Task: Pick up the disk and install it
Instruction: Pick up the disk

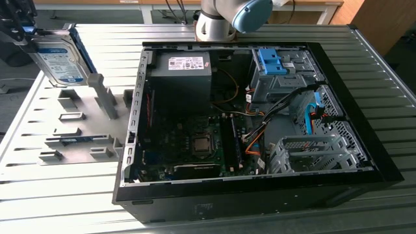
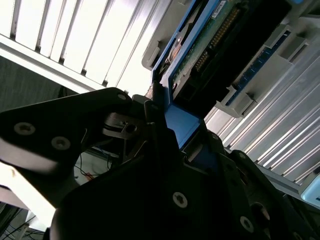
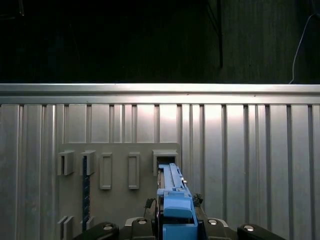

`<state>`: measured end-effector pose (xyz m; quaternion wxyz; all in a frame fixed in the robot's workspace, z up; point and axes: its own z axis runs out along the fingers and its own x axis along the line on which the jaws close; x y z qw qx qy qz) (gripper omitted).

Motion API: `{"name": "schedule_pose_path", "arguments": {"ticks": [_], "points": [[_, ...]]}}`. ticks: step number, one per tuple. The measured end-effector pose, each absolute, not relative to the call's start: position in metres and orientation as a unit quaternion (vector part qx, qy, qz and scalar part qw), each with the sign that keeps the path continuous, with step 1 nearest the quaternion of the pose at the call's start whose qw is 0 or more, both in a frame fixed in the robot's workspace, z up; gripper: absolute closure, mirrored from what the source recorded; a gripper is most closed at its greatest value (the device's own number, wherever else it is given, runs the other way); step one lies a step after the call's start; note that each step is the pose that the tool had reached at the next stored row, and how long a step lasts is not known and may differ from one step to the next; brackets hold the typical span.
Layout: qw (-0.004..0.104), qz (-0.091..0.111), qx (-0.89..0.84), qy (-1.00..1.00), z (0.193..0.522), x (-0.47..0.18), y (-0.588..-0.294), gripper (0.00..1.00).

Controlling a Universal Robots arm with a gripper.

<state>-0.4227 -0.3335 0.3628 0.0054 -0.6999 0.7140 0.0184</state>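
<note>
While my pincer [image 1: 26, 35] pinches the disk [image 1: 60, 62] above the table's [image 1: 117, 34] slotted rack [image 1: 85, 141], the open computer case [image 1: 364, 141] holds 1 blue clip [image 1: 270, 61].

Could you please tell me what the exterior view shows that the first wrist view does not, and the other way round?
The exterior view adds the open computer case and the labelled flat face of the disk, held up above the holder plate. The first wrist view adds the disk's blue frame edge-on in the tool, and the dark area beyond the table's edge. Both share the disk, the grey holder plate and the slatted table.
</note>
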Motion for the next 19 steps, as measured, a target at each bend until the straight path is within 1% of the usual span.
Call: {"name": "schedule_pose_path", "arguments": {"ticks": [19], "points": [[0.005,0.018,-0.7,0.714,0.38,-0.423,-0.334,0.64]]}}
